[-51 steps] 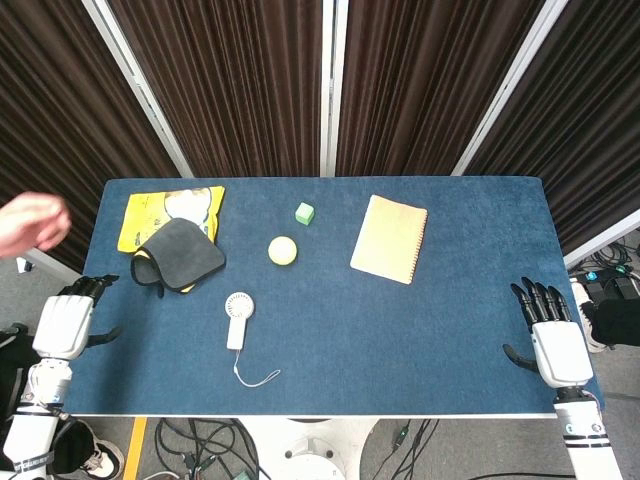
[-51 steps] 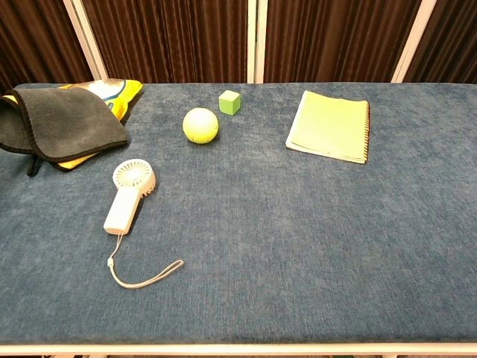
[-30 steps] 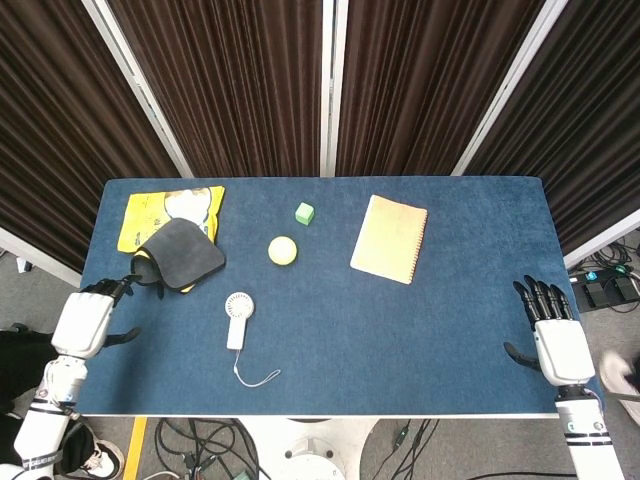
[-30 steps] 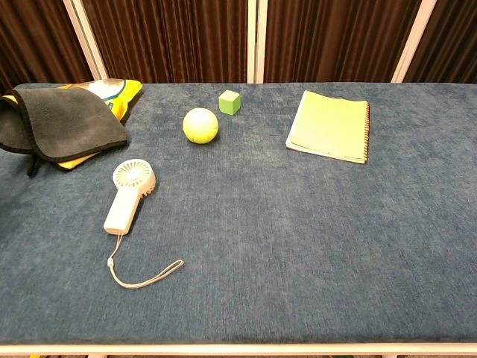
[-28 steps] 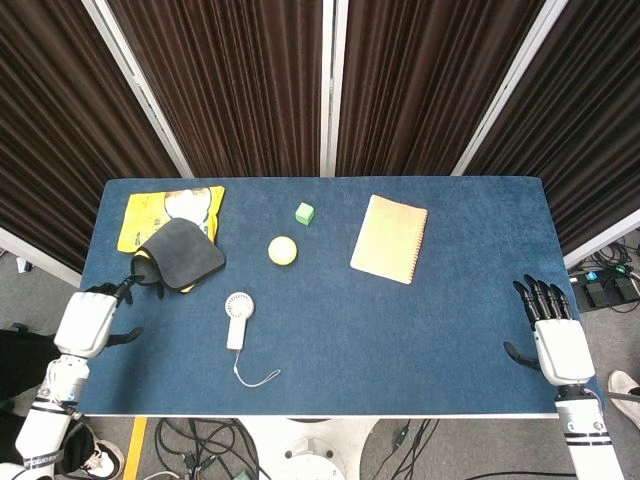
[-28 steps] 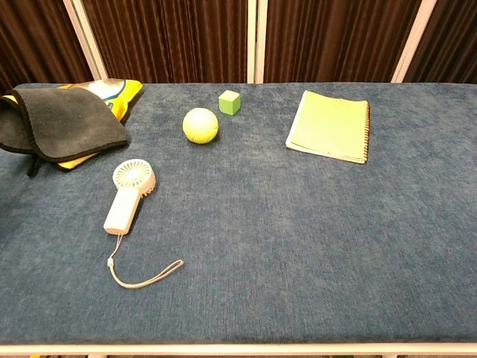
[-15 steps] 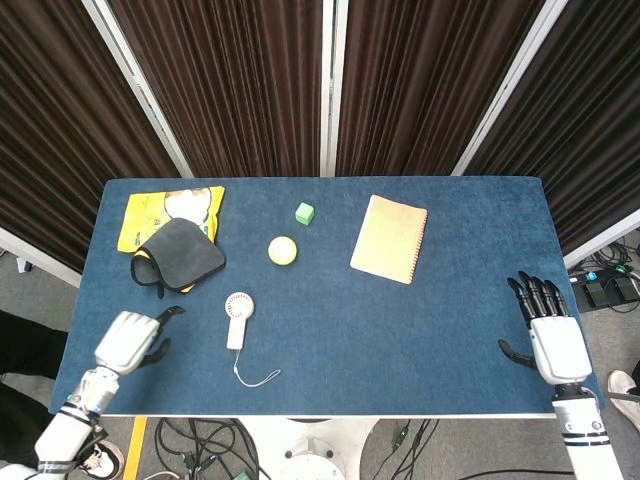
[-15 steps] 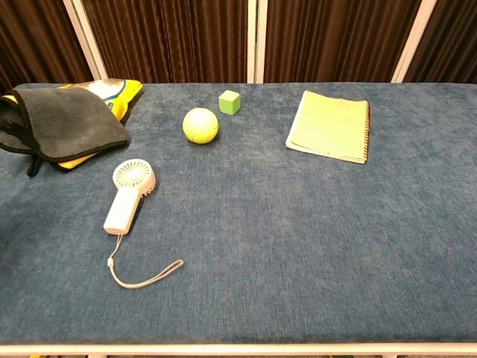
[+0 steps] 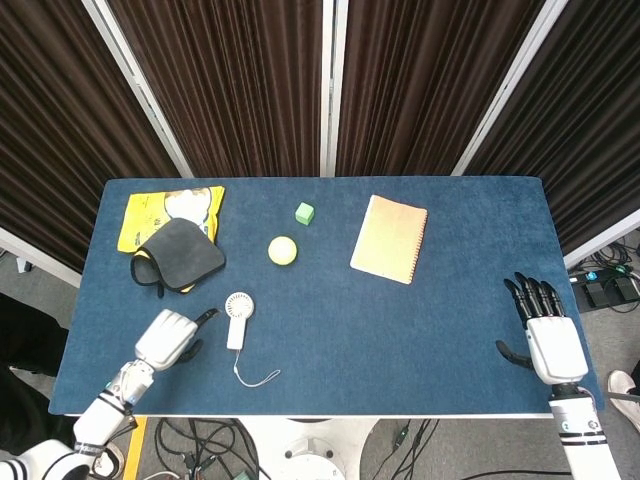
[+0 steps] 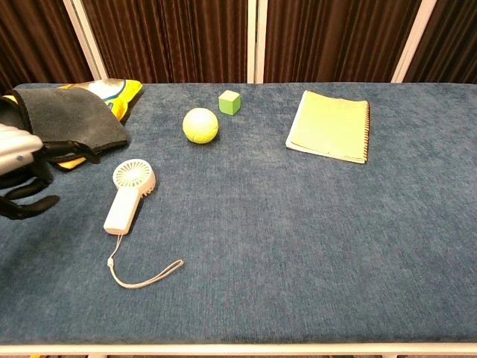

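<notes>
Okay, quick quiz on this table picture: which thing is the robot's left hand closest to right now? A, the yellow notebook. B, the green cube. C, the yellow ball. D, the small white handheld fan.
D. The left hand hovers partly closed just left of the small white handheld fan, touching nothing, while the notebook, green cube and ball lie farther up the table.

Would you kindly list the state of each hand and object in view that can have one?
Left hand: holds nothing, fingers partly curled, beside the handheld fan.
Right hand: holds nothing, fingers spread, at the table's edge.
Handheld fan: lying flat, untouched, strap loose.
Notebook: closed, flat.
Black cloth: folded, partly over the yellow packet.
Ball: resting free.
Green cube: resting free.
</notes>
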Robot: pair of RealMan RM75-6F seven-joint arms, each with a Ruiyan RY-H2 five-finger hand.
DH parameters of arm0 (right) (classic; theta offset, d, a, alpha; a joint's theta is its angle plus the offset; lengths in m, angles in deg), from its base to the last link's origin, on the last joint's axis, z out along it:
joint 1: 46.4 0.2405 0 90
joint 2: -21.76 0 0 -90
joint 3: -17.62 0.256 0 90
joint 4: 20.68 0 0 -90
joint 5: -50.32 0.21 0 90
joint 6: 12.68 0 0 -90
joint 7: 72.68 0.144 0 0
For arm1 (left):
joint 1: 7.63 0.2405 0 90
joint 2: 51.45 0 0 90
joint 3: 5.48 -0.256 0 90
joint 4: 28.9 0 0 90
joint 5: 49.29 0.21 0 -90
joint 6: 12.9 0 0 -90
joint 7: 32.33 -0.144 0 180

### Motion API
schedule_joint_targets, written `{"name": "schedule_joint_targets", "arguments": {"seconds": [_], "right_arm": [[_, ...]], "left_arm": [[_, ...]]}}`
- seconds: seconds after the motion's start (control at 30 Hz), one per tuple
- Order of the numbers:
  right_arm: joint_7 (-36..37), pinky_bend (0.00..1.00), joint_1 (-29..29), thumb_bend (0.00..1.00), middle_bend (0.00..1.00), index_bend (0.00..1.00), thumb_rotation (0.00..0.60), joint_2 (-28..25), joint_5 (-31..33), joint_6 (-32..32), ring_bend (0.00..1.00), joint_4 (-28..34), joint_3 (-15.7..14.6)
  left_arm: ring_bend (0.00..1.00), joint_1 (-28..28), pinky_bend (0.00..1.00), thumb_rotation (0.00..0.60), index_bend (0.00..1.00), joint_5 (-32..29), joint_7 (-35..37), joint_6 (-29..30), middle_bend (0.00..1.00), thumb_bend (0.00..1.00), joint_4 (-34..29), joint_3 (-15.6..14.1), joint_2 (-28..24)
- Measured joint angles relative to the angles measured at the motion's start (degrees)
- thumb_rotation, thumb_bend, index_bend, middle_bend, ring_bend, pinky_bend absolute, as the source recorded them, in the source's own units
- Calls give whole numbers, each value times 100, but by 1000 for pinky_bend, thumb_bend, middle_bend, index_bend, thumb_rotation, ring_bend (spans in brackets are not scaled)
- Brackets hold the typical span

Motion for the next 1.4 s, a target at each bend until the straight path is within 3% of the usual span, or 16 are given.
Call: {"name": "schedule_joint_targets", "arguments": {"seconds": [0.27,0.87,1.4], "right_arm": [[10,0,8,101,0,0,600,-12,40,36,0,-13,2],[37,0,40,101,0,0,600,20,184,158,0,-72,21],[39,0,48,101,0,0,600,-3,250,207,0,-77,26]], "left_arm": [[854,-89,833,600,230,190,141,16,864,442,205,-119,152],[853,-302,833,600,231,208,249,-228,864,442,493,-234,400],[853,-443,833,600,231,-14,290,-409,864,442,644,-173,506]]}}
